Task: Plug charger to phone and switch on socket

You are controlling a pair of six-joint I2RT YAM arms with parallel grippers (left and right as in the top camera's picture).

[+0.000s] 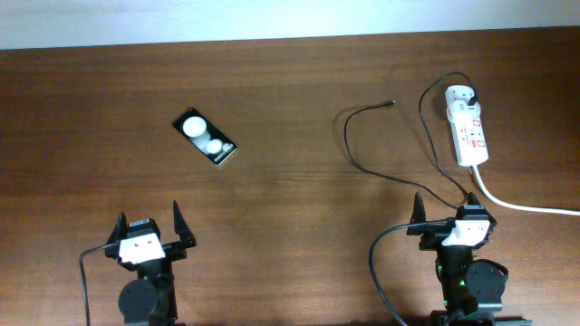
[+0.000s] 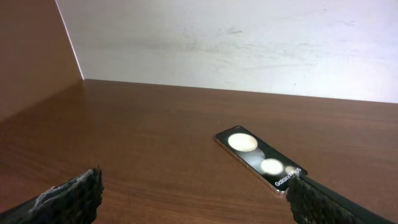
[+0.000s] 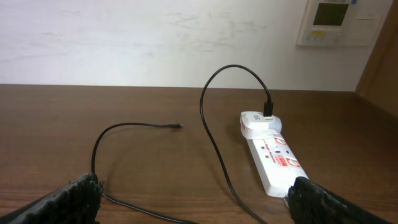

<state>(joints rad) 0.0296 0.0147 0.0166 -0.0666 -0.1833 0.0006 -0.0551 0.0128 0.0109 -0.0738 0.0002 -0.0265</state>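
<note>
phone lies flat on the counter, well to the left of the socket, set at a slant with its two white spots up; charger runs from a white adapter at the socket's far end and loops left of the socket; its plug tip rests free on the wood; left tool and right tool both have their fingers apart, gripping nothing.

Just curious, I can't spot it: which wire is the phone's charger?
Find the white power strip on the table's right. From its far end a thin black cable loops left over the wood. Unlike the thick white cord, it ends in a small loose plug tip.
</note>
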